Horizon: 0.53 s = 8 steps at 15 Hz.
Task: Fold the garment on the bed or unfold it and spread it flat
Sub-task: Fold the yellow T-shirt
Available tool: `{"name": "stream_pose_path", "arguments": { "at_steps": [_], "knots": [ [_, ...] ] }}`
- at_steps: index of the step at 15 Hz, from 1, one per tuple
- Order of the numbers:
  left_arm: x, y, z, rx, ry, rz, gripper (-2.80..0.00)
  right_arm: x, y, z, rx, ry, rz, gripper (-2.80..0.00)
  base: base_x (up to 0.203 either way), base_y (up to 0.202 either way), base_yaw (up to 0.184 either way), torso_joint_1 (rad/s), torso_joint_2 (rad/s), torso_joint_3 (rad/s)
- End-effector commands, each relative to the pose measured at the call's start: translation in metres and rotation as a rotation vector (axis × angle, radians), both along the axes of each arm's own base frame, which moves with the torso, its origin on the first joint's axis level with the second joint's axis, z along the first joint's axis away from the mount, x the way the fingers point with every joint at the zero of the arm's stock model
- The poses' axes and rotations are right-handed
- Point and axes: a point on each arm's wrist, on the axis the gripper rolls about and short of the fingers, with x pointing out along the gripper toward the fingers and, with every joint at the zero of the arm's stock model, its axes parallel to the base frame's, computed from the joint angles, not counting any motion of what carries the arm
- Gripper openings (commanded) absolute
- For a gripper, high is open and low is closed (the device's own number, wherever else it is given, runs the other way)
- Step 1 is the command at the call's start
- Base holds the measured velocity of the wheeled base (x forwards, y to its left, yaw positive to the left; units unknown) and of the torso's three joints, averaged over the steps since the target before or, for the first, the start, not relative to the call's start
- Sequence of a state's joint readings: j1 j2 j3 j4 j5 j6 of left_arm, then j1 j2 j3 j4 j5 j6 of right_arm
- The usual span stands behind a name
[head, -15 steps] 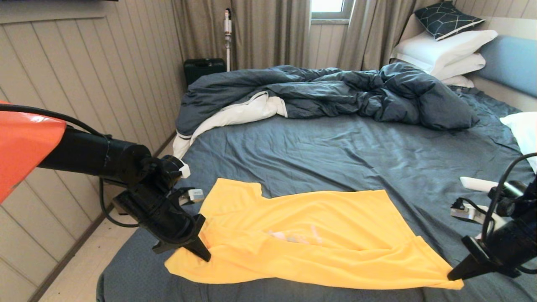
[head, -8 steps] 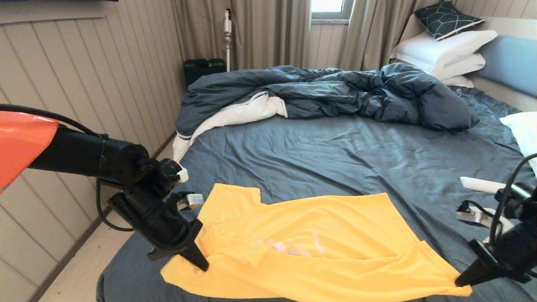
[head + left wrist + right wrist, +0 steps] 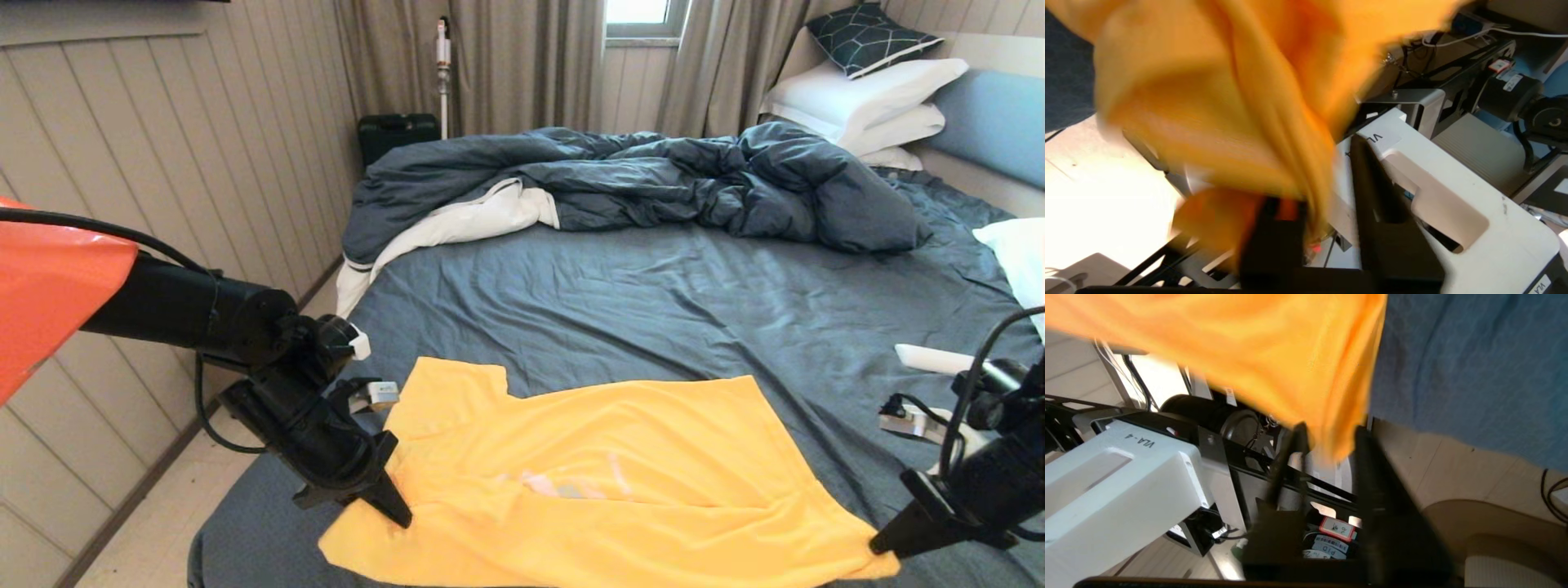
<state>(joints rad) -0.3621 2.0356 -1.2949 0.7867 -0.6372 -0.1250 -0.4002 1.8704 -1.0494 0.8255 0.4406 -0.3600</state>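
Observation:
The garment [image 3: 612, 482], a bright yellow T-shirt, lies spread across the near part of the bed [image 3: 653, 310], with faint print showing through at its middle. My left gripper [image 3: 400, 516] is at its near left corner, my right gripper [image 3: 878, 545] at its near right corner. In the left wrist view the left gripper [image 3: 1327, 183] has its jaws apart, and the garment [image 3: 1208, 81] drapes over one finger. In the right wrist view the right gripper [image 3: 1331, 433] is open too, with a loose tip of the garment [image 3: 1274, 347] hanging between the fingers.
A rumpled dark-blue duvet [image 3: 653, 175] lies across the far half of the bed, with white pillows [image 3: 865, 90] at the far right. A wrist camera with a cable [image 3: 906, 416] is mounted on the right arm. A panelled wall runs along the left.
Both grippers drew the garment's near edge toward the bed's front edge, then went from shut to parted. The cloth has slackened and is slipping from the fingers.

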Motion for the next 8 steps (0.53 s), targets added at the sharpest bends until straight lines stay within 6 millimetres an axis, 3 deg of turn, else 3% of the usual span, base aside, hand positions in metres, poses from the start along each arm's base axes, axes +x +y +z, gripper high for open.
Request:
{"name": "stream_pose_path", "arguments": {
  "at_steps": [1, 5, 8],
  "knots": [
    [0.000, 0.000, -0.001, -0.001, 0.009, 0.002, 0.00, 0.000, 0.001, -0.002, 0.009, 0.010, 0.003, 0.00, 0.000, 0.000, 0.000, 0.000, 0.00, 0.000],
    [0.003, 0.011, 0.004, -0.005, -0.005, 0.038, 0.00, 0.000, -0.001, -0.002, 0.007, 0.005, -0.003, 0.00, 0.000, 0.000, 0.000, 0.000, 0.00, 0.000],
    [0.013, 0.033, 0.023, -0.034, -0.099, 0.112, 0.00, 0.005, -0.010, 0.011, -0.021, -0.077, -0.026, 0.00, 0.000, 0.000, 0.000, 0.000, 0.00, 0.000]
  ]
}}
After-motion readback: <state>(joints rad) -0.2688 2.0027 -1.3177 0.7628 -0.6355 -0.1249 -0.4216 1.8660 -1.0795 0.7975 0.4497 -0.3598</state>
